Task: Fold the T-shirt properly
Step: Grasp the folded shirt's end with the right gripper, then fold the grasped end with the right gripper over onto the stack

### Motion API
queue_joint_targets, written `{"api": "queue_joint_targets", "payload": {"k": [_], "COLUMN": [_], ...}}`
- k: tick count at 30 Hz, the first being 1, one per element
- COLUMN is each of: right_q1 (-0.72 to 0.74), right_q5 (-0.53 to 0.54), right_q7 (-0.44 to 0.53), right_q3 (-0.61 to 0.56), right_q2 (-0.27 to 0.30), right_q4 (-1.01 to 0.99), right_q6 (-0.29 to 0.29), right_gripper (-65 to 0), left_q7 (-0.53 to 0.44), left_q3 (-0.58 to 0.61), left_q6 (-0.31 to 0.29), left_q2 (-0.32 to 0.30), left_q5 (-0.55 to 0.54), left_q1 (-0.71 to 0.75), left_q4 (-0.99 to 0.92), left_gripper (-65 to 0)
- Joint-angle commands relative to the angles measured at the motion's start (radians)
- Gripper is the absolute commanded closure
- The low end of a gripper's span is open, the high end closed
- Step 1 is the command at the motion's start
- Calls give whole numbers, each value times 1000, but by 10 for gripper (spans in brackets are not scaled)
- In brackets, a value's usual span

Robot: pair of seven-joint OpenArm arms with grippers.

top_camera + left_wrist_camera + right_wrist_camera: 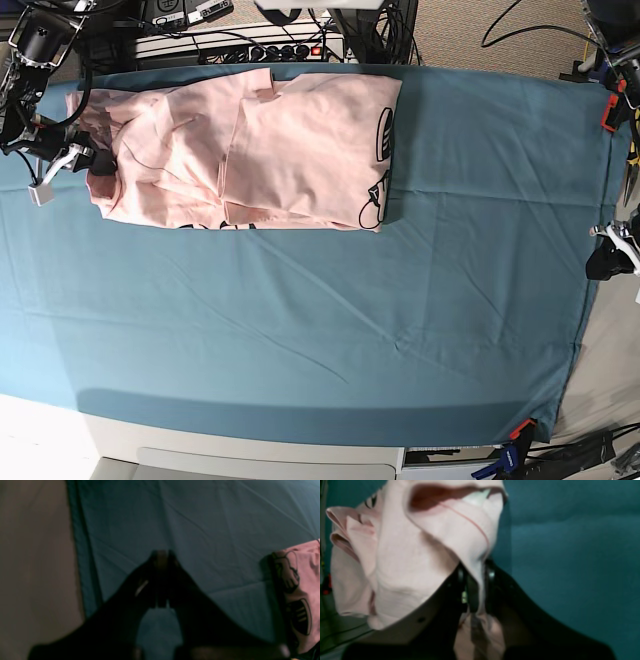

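The right gripper point(475, 580) had its jaws pinched on a fold of the pale pink T-shirt point(250, 150), at the shirt's left edge in the upper left of the base view. The shirt lay partly folded on the teal table cloth point(320, 320) along the upper part of that frame, with black print showing at its right edge. The left gripper point(162, 562) hung shut and empty over bare cloth near the right edge, well apart from the shirt. This looked like the start of a fold of the left end; the next move likely called for lifting that edge and carrying it across without letting the layers slip.
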Motion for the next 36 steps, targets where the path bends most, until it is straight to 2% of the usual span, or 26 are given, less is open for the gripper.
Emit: {"api": "queue_joint_targets", "payload": {"k": [1, 6, 13, 19, 22, 27, 32, 36], "right_q1": [3, 3, -10, -73, -123, -184, -190, -190], "right_q5": [55, 291, 291, 291, 291, 291, 291, 291], "right_q7": [-13, -13, -13, -13, -13, -13, -13, -13], "right_q3": [0, 0, 0, 0, 0, 0, -1, -1], "right_q2": [17, 17, 16, -10, -60, -184, -303, -375], "right_q4": [16, 90, 323, 542, 621, 697, 725, 737], "right_q6": [2, 2, 2, 2, 2, 2, 2, 2], "right_gripper": [0, 0, 0, 0, 0, 0, 0, 0], "left_q7": [-22, -22, -23, -36, -50, -53, -53, -53], "left_q3": [-8, -8, -8, -9, -9, -9, -9, -9], "left_q6": [-3, -3, -3, -4, -3, -3, -3, -3], "left_q2": [-27, -27, -33, -78, -112, -159, -190, -204], "left_q5": [-22, -21, -10, 18, 40, 43, 47, 47], "left_q1": [-18, -18, -18, -19, -19, -19, -19, -19], "left_q4": [16, 16, 16, 16, 16, 16, 16, 16], "left_gripper": [0, 0, 0, 0, 0, 0, 0, 0]}}
